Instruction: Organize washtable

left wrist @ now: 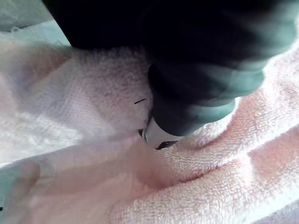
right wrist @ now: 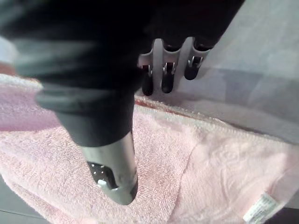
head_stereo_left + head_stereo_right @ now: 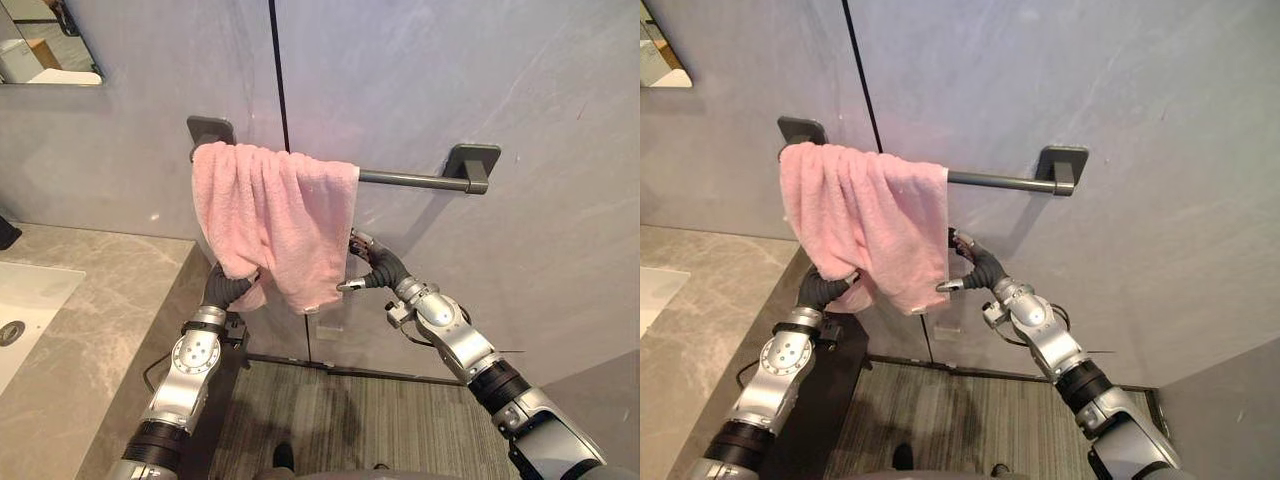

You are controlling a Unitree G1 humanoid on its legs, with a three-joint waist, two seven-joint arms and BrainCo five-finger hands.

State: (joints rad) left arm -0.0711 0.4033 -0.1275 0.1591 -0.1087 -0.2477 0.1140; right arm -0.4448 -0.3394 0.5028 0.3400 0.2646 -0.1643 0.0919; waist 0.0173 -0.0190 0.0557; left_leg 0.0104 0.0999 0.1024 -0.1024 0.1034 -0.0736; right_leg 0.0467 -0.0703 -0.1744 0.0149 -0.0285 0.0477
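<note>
Mirror: a wall mirror is showing at the upper left corner, cut off by the frame edge.
Counter: a grey veined stone counter is running along the left, with a white basin sitting in it, only partly in frame.
Left hand: the left hand is reaching up under the towel's lower left corner. In its wrist view, pink cloth is bunching around its dark cover, and it is gripping the cloth.
Towel: a pink terry towel is hanging in folds over the left end of the rail, covering part of the left bracket. A small white tag is showing at one corner, its print too small to read.
Rail: a dark grey metal towel rail is running along the grey wall, bare on its right half.
Right hand: the right hand is standing open at the towel's right edge. Its straight fingers are lying behind the hem while the thumb is lying across the front face. Whether they are pressing the cloth is hard to judge.
Floor: a grey striped mat is lying below, against the wall.
</note>
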